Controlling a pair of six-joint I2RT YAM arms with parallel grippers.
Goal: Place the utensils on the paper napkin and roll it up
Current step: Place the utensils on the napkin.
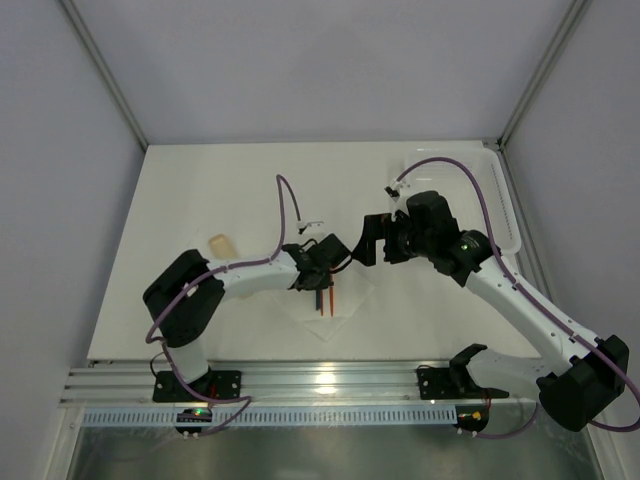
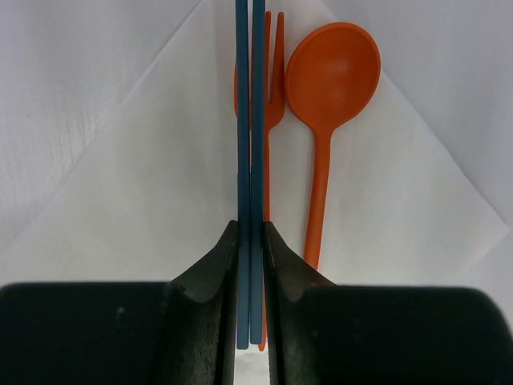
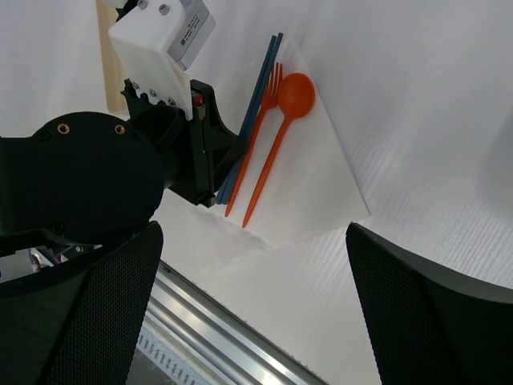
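Note:
The white paper napkin (image 1: 338,312) (image 2: 144,200) (image 3: 317,180) lies flat, corner-on, near the front edge. An orange fork (image 2: 273,88) (image 3: 271,88) and an orange spoon (image 2: 333,76) (image 3: 295,92) lie side by side on it. My left gripper (image 1: 318,270) (image 2: 251,233) is shut on a pair of blue chopsticks (image 2: 250,120) (image 3: 258,100), held over the napkin just left of the fork. I cannot tell whether they touch the paper. My right gripper (image 1: 375,240) (image 3: 252,237) is open and empty, hovering to the right of the napkin.
A pale tan object (image 1: 222,245) sits on the table behind the left arm. A white basket (image 1: 503,200) stands at the back right. An aluminium rail (image 1: 320,380) (image 3: 208,321) runs along the table's front edge.

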